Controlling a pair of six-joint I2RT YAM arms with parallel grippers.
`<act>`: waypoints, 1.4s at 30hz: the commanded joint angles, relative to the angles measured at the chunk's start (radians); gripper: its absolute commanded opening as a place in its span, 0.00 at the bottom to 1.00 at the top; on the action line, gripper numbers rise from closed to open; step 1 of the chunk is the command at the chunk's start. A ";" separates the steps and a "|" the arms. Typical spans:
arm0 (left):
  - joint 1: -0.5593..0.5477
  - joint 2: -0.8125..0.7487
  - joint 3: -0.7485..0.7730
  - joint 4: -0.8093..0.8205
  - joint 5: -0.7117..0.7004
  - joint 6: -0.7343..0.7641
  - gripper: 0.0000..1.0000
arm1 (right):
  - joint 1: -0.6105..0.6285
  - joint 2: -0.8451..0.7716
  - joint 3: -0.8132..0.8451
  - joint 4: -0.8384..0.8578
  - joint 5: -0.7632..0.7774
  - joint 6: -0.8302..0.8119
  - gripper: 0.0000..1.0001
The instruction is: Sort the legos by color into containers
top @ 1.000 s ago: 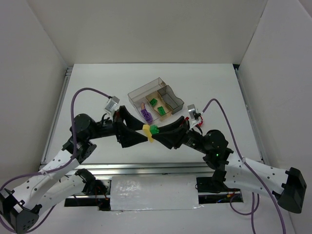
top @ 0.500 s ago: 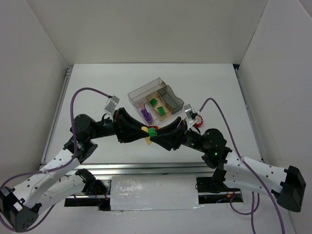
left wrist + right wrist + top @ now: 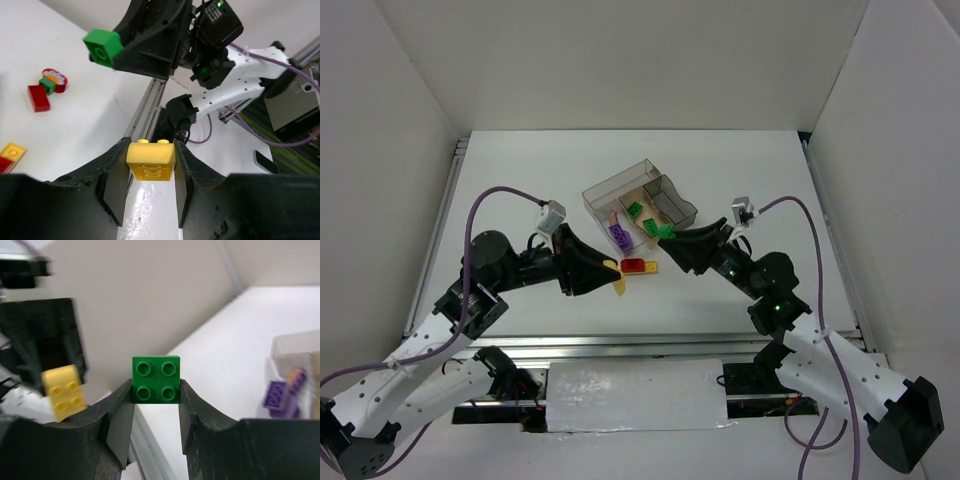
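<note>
nearest to you, your left gripper (image 3: 609,274) is clenched on a yellow brick (image 3: 150,159). the left wrist view shows the brick pinched by its two ends between the fingers, its studs on the edge away from the camera, held clear of the table (image 3: 520,170).

just past those fingertips a red brick (image 3: 633,265) sits on top of a longer yellow piece (image 3: 650,267), which sticks out from under it on the right arm's side.

your right gripper (image 3: 669,234) is a little farther out and is grasping a green brick (image 3: 156,379). it is a square four-stud brick, squeezed between the two fingers with its studs facing the wrist camera. from above, it sits right at the near edge of the containers (image 3: 610,190). you can't tell from that view how high over the rim it is.

the left wrist view also shows a second red brick (image 3: 38,97) lying on the table past the right gripper. a little cluster (image 3: 52,80) of red, green and yellow pieces sits just beside it.

farthest out is the joined tray of containers, set at an angle to the table edge. a purple brick (image 3: 618,236) lies in the near-left compartment, with a small orange piece (image 3: 296,376) beside it. two green bricks (image 3: 635,209) lie in the tan middle compartment. the smoky-grey compartment (image 3: 678,208) is on the right, and the clear one is at the far left.
</note>
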State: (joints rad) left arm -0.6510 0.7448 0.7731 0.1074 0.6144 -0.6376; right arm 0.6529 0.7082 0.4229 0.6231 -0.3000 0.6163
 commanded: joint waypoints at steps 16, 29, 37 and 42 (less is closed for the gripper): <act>0.005 0.074 0.282 -0.641 -0.696 0.084 0.00 | -0.065 1.085 0.964 -0.879 0.438 -0.184 0.25; 0.008 0.096 0.273 -0.592 -0.700 0.064 0.00 | -0.065 1.041 0.937 -0.910 0.495 -0.118 0.73; 0.008 0.447 0.372 -0.298 -0.579 0.056 0.00 | -0.163 0.569 0.582 -0.987 0.647 0.167 0.85; 0.019 0.802 0.543 -0.123 -0.532 0.065 0.00 | -0.223 0.202 0.424 -1.082 0.693 0.200 0.89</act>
State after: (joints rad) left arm -0.6407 1.4265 1.2098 -0.1940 0.0288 -0.5804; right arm 0.4416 1.0595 0.8986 -0.3786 0.3325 0.7509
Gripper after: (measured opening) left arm 0.476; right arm 0.883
